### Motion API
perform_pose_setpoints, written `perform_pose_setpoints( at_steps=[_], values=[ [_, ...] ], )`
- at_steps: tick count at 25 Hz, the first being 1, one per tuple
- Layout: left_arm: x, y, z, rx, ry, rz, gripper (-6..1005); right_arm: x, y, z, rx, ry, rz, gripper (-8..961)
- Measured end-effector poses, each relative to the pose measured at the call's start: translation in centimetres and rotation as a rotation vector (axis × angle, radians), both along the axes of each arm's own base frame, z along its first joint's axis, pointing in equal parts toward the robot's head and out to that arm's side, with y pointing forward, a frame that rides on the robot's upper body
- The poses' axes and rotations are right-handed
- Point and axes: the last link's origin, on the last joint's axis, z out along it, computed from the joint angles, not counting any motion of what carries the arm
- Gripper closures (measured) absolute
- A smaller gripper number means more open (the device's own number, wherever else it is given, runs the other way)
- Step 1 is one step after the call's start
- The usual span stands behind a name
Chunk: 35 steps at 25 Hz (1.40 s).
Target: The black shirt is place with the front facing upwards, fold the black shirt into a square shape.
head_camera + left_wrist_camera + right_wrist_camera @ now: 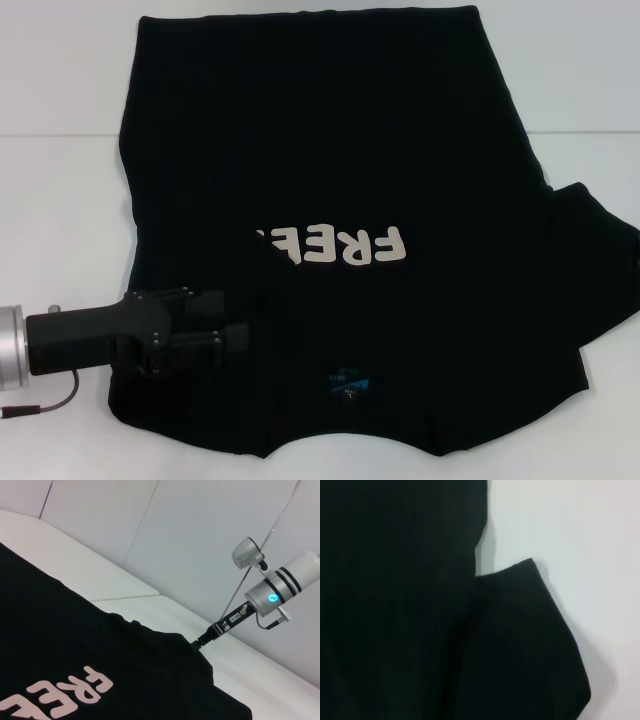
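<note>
On white table: black shirt, left side folded inward; left claw open.

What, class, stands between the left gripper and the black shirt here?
Nothing visible does. The left gripper is already over the black shirt, on its folded-in left edge beside the lettering. No other object lies on the white table.

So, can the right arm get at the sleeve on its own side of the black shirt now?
Probably yes. That sleeve of the black shirt lies flat and uncovered on the table, directly below the right wrist camera. The left end effector is far across, over the folded left side, so nothing blocks it.
</note>
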Motion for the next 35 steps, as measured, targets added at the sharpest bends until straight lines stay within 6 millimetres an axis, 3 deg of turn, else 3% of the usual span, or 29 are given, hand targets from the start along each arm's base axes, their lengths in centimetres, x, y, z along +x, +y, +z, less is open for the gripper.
perform_pose_setpoints(
  at_steps=[6,14,19,26,35],
  values=[
    [-0.1,-0.1,0.0,0.001,0.000,0.003,229,0.3,-0.6,1.2,0.036,0.067,0.000,932],
    [-0.2,-0.1,0.0,0.001,0.000,0.006,228,1.3,-2.1,4.2,0.153,0.170,0.002,939],
    [-0.1,-0.1,0.0,-0.001,-0.001,0.005,228,0.6,-2.0,4.8,0.171,0.220,0.058,940],
    [0.0,0.0,0.0,-0.004,0.000,0.004,227,-3.1,-0.2,2.3,0.071,0.217,0.190,941],
    [0.0,0.0,-0.1,-0.009,-0.002,0.012,226,-8.5,1.1,-3.7,-0.124,0.158,0.330,942]
  ],
)
